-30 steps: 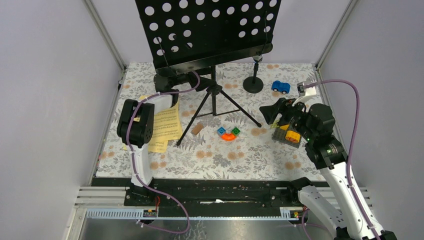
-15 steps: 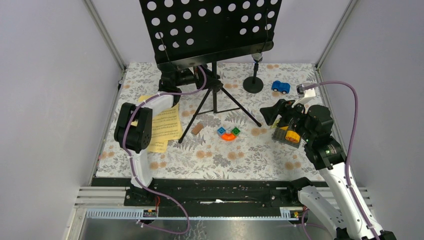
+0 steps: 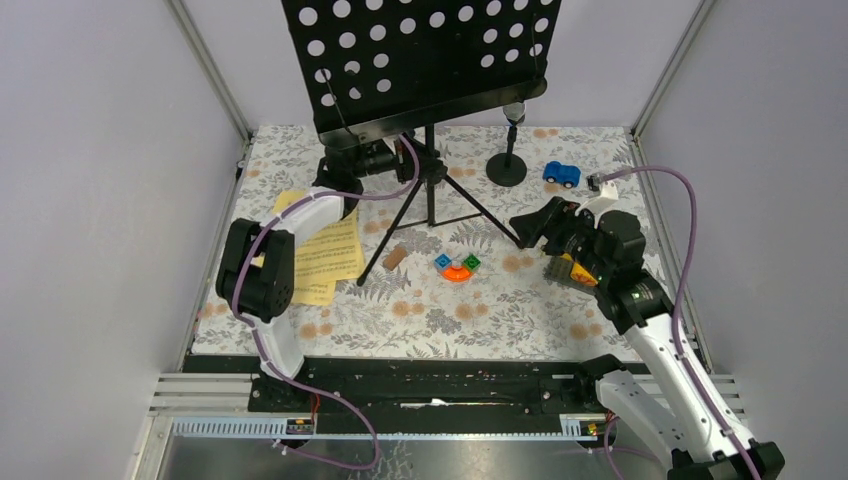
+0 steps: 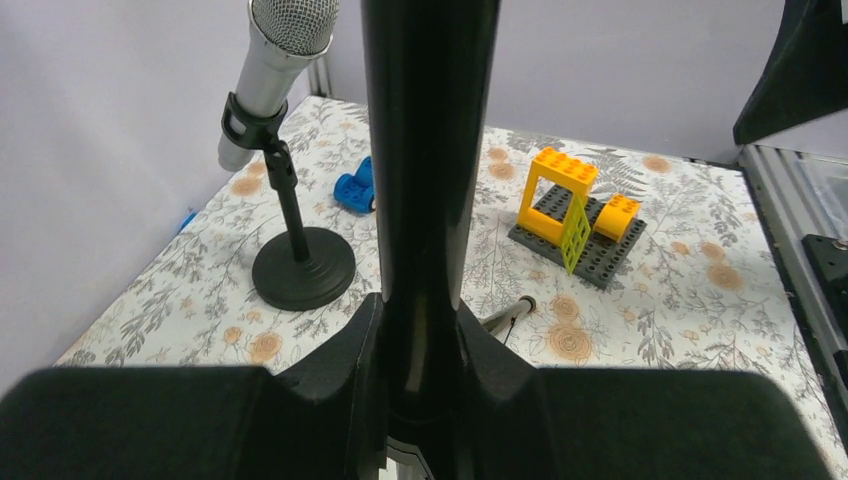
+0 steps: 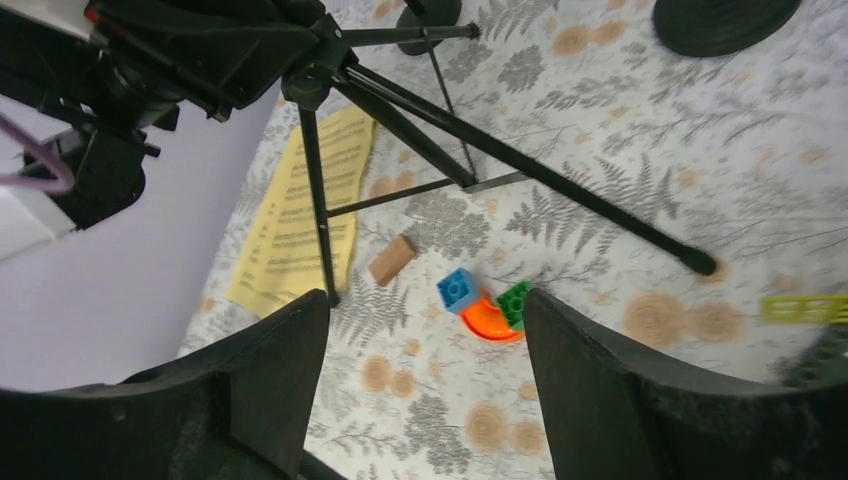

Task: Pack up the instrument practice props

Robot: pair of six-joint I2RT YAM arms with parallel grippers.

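The biggest thing here by far is the music rack [image 3: 425,60], standing toward the back of the flowered mat [image 3: 300,330] on its three splayed legs, its perforated desk looming over everything. The left gripper [image 3: 395,160] has reached in under that desk, and from its own camera the rack's post runs straight up between the jaws, which look pinched against it on either side. The right gripper [image 5: 425,310] hangs wide open and empty above the mat, near the tip of the rack's right leg. My worry is the weight up top: held that low, the rack could lean or twist in the grip as it lifts. A swinging leg could then clip the mic holder [image 4: 303,270] just beside it and tip out the silver microphone [image 4: 285,40]. The sheet-music pages [image 3: 330,250] lie flat by the left leg's foot, so a dragged leg might crumple them. The brick build [image 4: 580,215], blue toy car [image 3: 561,174] and orange curved block [image 3: 457,270] could get scattered too.
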